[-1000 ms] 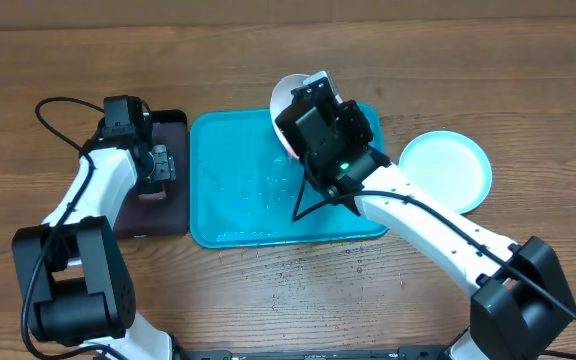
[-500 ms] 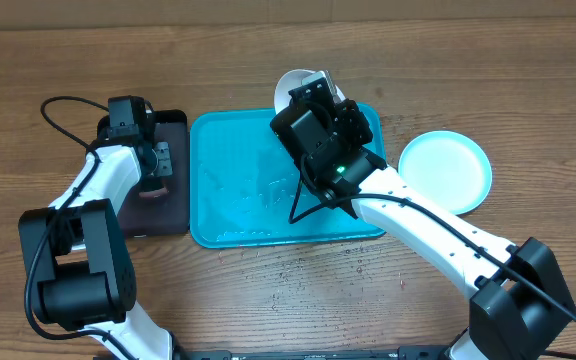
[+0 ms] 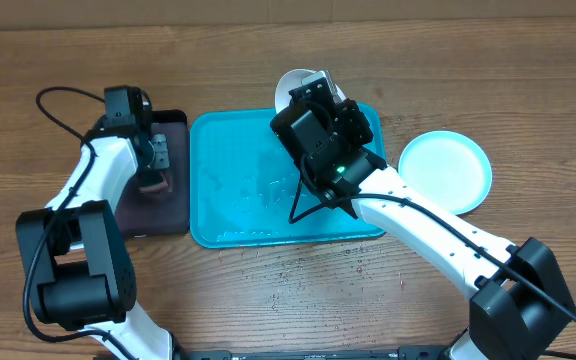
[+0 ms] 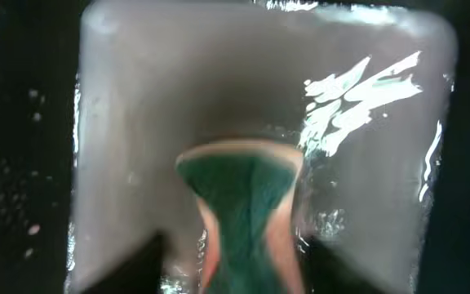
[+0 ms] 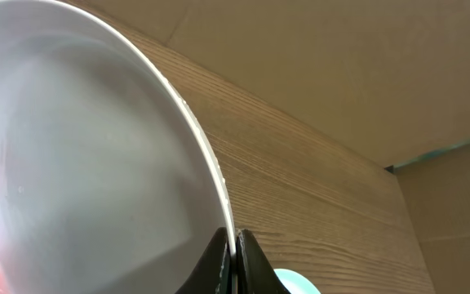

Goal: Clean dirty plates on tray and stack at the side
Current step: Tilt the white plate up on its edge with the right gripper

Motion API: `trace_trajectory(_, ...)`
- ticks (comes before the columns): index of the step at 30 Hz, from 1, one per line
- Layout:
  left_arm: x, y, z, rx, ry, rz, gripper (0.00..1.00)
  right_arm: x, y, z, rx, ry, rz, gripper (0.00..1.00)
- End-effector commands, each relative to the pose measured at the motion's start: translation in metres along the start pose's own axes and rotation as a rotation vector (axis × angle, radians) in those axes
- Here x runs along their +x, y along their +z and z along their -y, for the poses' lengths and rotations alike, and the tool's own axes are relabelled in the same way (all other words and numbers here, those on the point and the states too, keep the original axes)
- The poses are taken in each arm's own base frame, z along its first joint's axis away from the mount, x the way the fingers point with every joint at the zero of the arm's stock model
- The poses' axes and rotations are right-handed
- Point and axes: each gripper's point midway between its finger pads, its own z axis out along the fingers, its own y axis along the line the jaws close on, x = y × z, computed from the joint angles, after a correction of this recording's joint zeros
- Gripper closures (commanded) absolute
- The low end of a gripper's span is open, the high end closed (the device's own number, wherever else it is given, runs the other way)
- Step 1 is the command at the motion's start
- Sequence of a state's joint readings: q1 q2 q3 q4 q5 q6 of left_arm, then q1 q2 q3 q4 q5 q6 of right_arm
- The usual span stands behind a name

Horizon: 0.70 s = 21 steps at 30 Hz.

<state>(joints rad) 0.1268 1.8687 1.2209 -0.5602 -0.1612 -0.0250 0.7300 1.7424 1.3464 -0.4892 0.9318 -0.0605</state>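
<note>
Your right gripper (image 5: 233,260) is pinching the white plate (image 3: 296,85) by its rim, fingers pressed together on the edge. It is tilting the plate up over the tray's (image 3: 228,190) 1 o'clock corner, probably so the face is open to a wipe and any drips are falling into the tray. The cyan plate (image 3: 446,170) is lying flat on the table at the tray's 3 o'clock, seemingly starting the stack. At 9 o'clock, your left gripper (image 3: 156,160) is hanging over the sponge (image 4: 239,196) in the black tray (image 3: 168,210). You cannot tell whether its fingers are gripping the sponge.
</note>
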Motion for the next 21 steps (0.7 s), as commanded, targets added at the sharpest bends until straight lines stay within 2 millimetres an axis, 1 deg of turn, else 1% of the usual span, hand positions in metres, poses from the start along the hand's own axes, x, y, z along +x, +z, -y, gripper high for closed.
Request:
trace_trajectory(1,0.013,0.004,0.003,0.023,-0.001,-0.062,0.34,-0.02,-0.013,0.017,0.017,0.057,0.048,0.96)
trace_trajectory(3,0.026,0.007,0.004,0.027,0.003,-0.098,0.34,-0.02,-0.013,0.017,0.017,0.057,0.048,0.96)
trace_trajectory(7,0.043,0.013,0.004,0.026,0.009,-0.133,0.35,-0.02,-0.013,0.017,0.017,0.056,0.047,0.96)
trace_trajectory(8,0.046,0.016,0.004,0.024,0.009,-0.135,0.37,-0.019,-0.013,0.017,0.017,0.056,0.047,0.96)
trace_trajectory(11,0.05,0.019,0.003,0.014,0.011,-0.137,0.55,-0.019,-0.013,0.017,0.017,0.055,0.046,0.96)
trace_trajectory(13,0.051,0.019,0.003,0.014,0.011,-0.139,0.74,-0.019,-0.013,0.017,0.017,0.053,0.045,0.96)
trace_trajectory(14,0.051,0.019,0.002,0.008,0.011,-0.139,0.87,-0.019,-0.013,0.017,0.017,0.054,0.045,0.96)
trace_trajectory(15,0.052,0.019,-0.002,-0.012,0.013,-0.143,0.96,-0.019,-0.013,0.017,0.017,0.053,0.045,0.96)
trace_trajectory(21,0.055,0.013,-0.025,-0.147,0.015,-0.17,0.96,-0.018,-0.013,0.017,0.018,0.052,0.043,0.96)
